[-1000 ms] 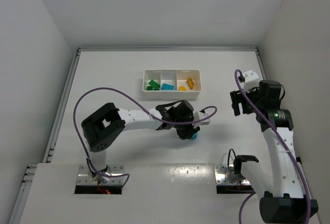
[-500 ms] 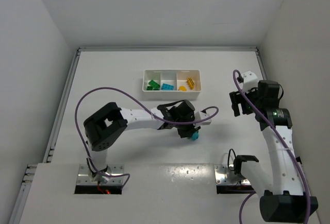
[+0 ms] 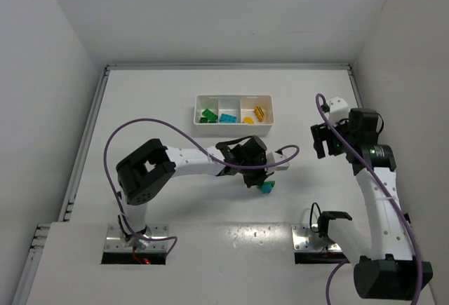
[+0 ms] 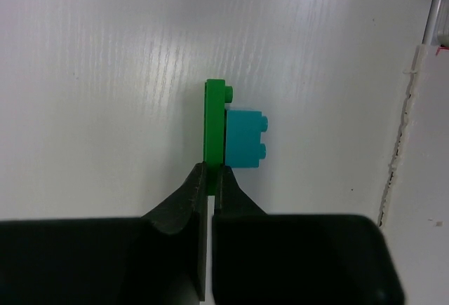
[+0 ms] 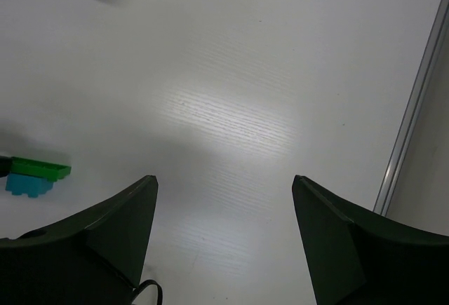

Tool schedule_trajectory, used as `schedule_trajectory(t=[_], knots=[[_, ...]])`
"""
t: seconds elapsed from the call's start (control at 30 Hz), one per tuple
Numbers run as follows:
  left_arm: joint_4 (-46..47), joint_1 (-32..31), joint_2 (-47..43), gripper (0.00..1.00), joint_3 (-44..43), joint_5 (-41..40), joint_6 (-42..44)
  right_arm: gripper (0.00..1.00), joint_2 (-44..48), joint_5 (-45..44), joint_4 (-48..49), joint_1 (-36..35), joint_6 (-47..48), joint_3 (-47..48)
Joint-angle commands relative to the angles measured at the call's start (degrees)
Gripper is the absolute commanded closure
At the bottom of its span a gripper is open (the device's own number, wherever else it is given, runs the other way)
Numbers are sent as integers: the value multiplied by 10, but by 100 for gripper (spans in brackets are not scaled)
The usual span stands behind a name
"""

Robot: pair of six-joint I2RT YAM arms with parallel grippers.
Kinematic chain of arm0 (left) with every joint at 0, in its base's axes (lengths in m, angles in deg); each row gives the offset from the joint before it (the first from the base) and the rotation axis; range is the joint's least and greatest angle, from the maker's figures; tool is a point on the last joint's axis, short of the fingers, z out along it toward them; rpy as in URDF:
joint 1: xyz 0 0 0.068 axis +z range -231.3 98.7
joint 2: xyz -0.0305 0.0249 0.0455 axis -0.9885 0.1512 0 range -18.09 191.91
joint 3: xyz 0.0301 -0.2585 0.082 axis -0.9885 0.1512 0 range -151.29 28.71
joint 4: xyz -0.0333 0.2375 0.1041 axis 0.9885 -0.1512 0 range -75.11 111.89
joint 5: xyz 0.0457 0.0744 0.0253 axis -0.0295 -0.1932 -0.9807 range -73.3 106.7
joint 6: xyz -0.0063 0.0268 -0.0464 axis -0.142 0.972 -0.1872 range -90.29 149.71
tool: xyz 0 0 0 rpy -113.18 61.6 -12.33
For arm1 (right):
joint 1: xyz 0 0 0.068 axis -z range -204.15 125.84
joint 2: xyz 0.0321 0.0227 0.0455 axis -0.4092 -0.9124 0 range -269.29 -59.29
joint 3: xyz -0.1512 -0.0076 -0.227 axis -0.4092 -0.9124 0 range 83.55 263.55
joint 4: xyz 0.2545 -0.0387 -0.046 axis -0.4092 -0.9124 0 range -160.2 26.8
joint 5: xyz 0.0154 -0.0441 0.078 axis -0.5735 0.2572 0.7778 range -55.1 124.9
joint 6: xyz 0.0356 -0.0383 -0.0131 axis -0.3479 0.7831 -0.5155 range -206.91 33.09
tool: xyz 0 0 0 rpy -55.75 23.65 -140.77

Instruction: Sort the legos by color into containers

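Across the white tabletop, left arm reaches right toward centre; right arm stands near the right edge. White tray sits far middle, three compartments: green legos on the left, cyan legos in the middle, yellow-orange legos on the right. Left claw is clamped on the near end of a green plate, seen edge-on from the wrist, with a cyan brick stuck to its right face. Both pieces are on the near side of the tray, well apart from it; can't tell if they touch the tabletop. Right claw has fingers wide apart, nothing between them, bare tabletop below.
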Motion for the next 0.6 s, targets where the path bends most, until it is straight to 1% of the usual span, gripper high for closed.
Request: schedule_trajectory(t=[0.0,0.17,0.2,0.23,0.33,0.43,0.57], knots=[[-6,5,-2,99,5,-17,-5,22,-9,29,7,2,-5,0],[1,20,-16,100,12,-17,-11,22,-9,43,7,2,-11,0],[-4,20,-16,94,12,1,-11,22,-14,48,7,2,-11,0],[-10,25,-16,72,12,7,-11,22,-14,48,7,2,-11,0],[-10,30,-22,52,12,29,-11,22,-19,48,13,2,-11,0],[-10,30,-22,49,12,35,-4,22,-19,48,18,2,-11,0],[-21,30,-15,49,12,35,8,22,-19,48,18,2,-11,0]])
